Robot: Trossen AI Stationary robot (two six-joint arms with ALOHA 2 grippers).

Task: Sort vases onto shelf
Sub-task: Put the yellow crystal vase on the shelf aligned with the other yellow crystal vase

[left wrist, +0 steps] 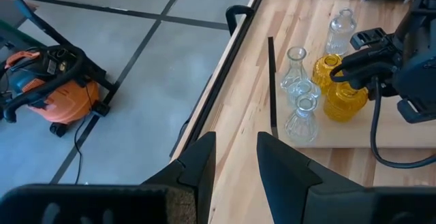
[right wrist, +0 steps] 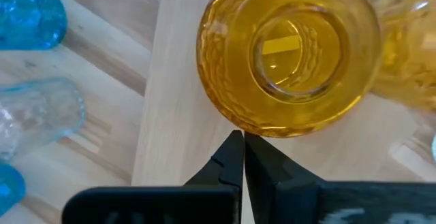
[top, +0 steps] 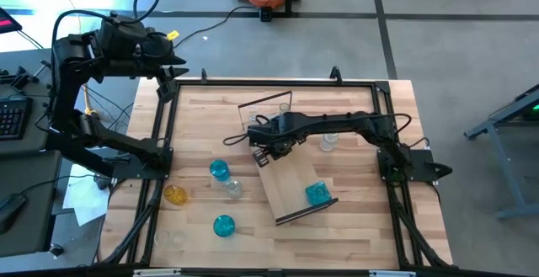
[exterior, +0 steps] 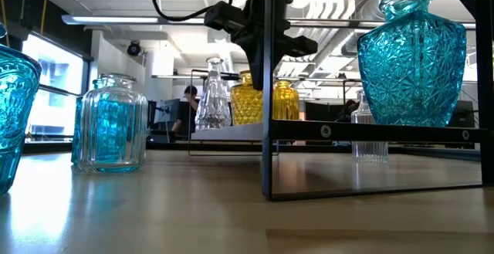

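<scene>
Amber glass, ribbed and round, with a thick rolled lip: a yellow vase [right wrist: 289, 57] seen from straight above, standing on the shelf [top: 290, 184] just past the right gripper [right wrist: 242, 152], whose fingers are pressed together and hold nothing. No brand, label or writing readable anywhere. Pale smooth wood for the shelf, a long plank lying at an angle across the striped butcher-block table [top: 362, 235], thin black metal rims at its short ends. At the far end, beside the yellow vase, a second yellow vase [left wrist: 346, 101] and clear flask-shaped vases [left wrist: 300, 118] with narrow necks. At the near end, a turquoise cut-glass vase [top: 317, 194], faceted like crystal (star patterns plain in the low view). Off the shelf, on the bare table: a blue ribbed jar [top: 219, 171], a clear one [top: 233, 188] beside it, a yellow one [top: 175, 194], another blue one [top: 223, 225]. Left gripper [left wrist: 235, 156] raised over the table's far left corner, fingers a narrow way apart, empty. On the grey floor beyond, an orange shop vacuum [left wrist: 48, 91].
</scene>
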